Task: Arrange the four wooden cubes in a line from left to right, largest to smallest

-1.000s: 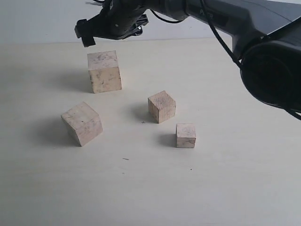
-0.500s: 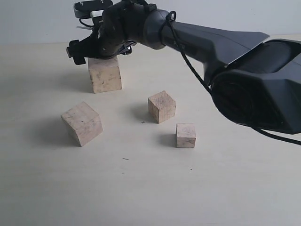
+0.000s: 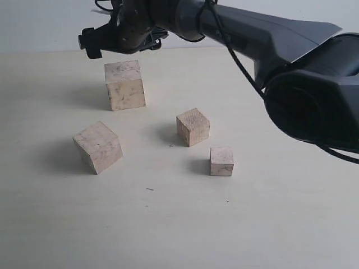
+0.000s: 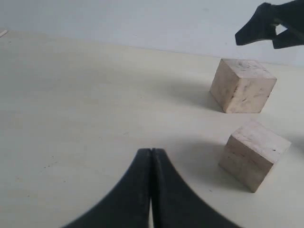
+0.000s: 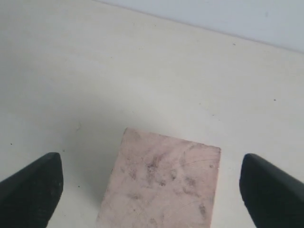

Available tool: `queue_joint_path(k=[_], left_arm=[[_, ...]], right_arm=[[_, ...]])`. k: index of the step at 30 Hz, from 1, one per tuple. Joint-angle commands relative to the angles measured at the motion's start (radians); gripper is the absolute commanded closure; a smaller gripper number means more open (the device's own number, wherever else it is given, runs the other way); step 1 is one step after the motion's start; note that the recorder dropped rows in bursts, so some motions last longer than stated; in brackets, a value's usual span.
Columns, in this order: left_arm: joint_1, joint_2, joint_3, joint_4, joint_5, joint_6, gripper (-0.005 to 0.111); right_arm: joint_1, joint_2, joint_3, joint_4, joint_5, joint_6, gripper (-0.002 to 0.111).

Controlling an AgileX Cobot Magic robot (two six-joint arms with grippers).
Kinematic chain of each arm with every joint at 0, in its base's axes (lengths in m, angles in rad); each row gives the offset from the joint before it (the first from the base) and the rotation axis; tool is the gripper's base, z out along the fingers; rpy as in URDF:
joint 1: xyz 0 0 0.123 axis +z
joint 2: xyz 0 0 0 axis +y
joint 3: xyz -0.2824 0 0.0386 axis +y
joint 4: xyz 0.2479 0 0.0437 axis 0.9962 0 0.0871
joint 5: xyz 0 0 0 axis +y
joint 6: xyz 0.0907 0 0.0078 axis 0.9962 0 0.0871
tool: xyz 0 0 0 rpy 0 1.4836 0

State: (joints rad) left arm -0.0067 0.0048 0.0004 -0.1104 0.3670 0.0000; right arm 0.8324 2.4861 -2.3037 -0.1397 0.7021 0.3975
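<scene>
Four wooden cubes sit on the pale table. The largest [image 3: 124, 85] is at the back left, and a slightly smaller one [image 3: 98, 147] sits left front. A medium cube [image 3: 193, 126] is in the middle, and the smallest [image 3: 222, 161] lies right of it. My right gripper [image 3: 123, 42] hangs open just above the largest cube [image 5: 166, 166]. Its fingertips [image 5: 33, 190] stand wide to either side without touching. My left gripper [image 4: 151, 152] is shut and empty, well above the table. It looks toward the largest cube [image 4: 242, 85] and the second cube [image 4: 254, 154].
The right arm [image 3: 269, 39] reaches in from the right across the back of the table, and its dark base [image 3: 320, 95] fills the right side. A pale wall [image 3: 45, 22] rises behind the table's far edge.
My right gripper dipped down around the top of the largest cube half a second ago and now sits higher again, still open. None of the cubes has moved.
</scene>
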Motion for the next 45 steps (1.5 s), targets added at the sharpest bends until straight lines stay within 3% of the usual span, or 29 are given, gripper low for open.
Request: queue_joint_path(k=[1,23,27,29,32,35,37,41,45], left_arm=[[-0.005,-0.005,0.0,0.003,-0.005,0.0,0.107],[-0.005,-0.005,0.0,0.003,-0.005,0.0,0.107],[-0.005,-0.005,0.0,0.003,-0.005,0.0,0.107],[-0.005,-0.005,0.0,0.003,-0.005,0.0,0.107],[-0.005,-0.005,0.0,0.003,-0.005,0.0,0.107],[-0.005,-0.005,0.0,0.003,-0.005,0.0,0.107],[-0.005,-0.005,0.0,0.003,-0.005,0.0,0.107],[-0.005,-0.005,0.0,0.003,-0.005,0.0,0.107],[-0.005,-0.005,0.0,0.003,-0.005,0.0,0.107]], right_arm=[[-0.001,-0.002,-0.007,-0.033,0.052,0.04,0.014],[0.006,0.111,-0.007,0.034,-0.025,0.056,0.017],[0.006,0.119,-0.007,0.034,0.029,0.056,0.031],[0.006,0.108,-0.007,0.034,0.039,0.056,0.046],[0.006,0.072,-0.007,0.032,0.056,0.007,0.078],[0.006,0.015,-0.007,0.036,0.098,-0.162,0.108],[0.006,-0.021,-0.007,0.06,0.141,-0.333,0.108],[0.003,-0.082,-0.007,0.131,0.336,-0.859,0.108],[-0.038,-0.096,-0.007,0.373,0.497,-1.109,0.108]])
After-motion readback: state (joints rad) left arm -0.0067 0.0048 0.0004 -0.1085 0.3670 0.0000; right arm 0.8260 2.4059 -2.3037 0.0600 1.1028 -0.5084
